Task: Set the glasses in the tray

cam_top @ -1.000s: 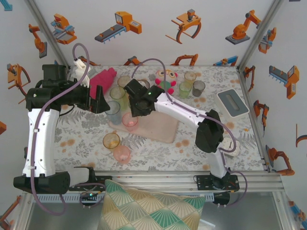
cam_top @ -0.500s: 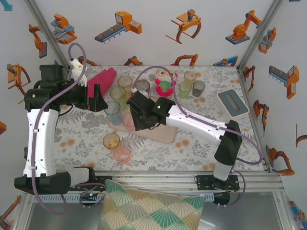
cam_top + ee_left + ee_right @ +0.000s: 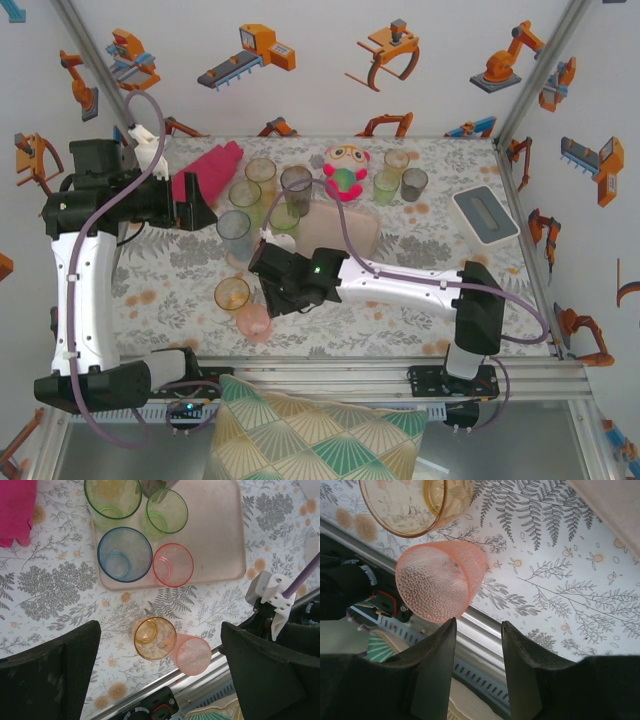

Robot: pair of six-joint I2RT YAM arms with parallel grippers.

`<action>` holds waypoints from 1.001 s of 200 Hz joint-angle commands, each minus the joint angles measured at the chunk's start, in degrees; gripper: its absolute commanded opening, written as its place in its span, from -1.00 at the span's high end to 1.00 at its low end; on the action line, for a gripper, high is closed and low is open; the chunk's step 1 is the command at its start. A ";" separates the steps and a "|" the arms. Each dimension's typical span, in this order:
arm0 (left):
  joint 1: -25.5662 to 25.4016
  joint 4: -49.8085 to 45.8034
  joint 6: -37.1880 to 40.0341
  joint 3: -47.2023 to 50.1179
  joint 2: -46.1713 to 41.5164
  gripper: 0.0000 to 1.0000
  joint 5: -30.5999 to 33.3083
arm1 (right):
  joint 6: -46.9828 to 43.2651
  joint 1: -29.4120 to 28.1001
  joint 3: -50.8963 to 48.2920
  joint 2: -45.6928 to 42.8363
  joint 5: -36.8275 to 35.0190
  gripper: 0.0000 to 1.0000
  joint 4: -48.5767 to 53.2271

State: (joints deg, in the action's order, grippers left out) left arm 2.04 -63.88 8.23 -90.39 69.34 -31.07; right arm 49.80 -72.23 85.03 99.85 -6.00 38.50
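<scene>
Where the table (image 3: 400,325) ends, an amber glass (image 3: 232,294) flanks the pink glass (image 3: 254,323)

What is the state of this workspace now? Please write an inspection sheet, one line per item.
Surface: table with leaf-patterned cover; no spill seen.
Job's things: tray holds at least four glasses; amber glass and pink glass sit outside it, near the front edge.
Clutter: plush toy, magenta cloth, grey box.
Grippers: left gripper open, empty; right gripper open, empty, facing the pink glass.
Cables: purple cable along each arm.
Surroundings: white walls with robot pictures.
</scene>
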 commanded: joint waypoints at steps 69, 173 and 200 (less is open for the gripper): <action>0.47 -1.00 2.59 0.75 -2.20 -0.94 -2.41 | 5.95 0.14 -0.85 2.61 -0.97 0.17 -4.31; 0.42 -1.24 1.97 -0.28 -1.63 -0.94 -4.35 | 5.50 -0.99 3.48 8.56 -2.33 0.18 -0.73; 0.50 -1.16 2.04 -0.32 -1.63 -0.94 -4.34 | 5.52 -0.99 4.63 9.15 -3.70 0.21 1.22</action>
State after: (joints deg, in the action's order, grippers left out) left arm 2.28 -64.27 9.74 -89.86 68.01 -33.95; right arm 54.70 -73.01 86.87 108.97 -6.92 36.99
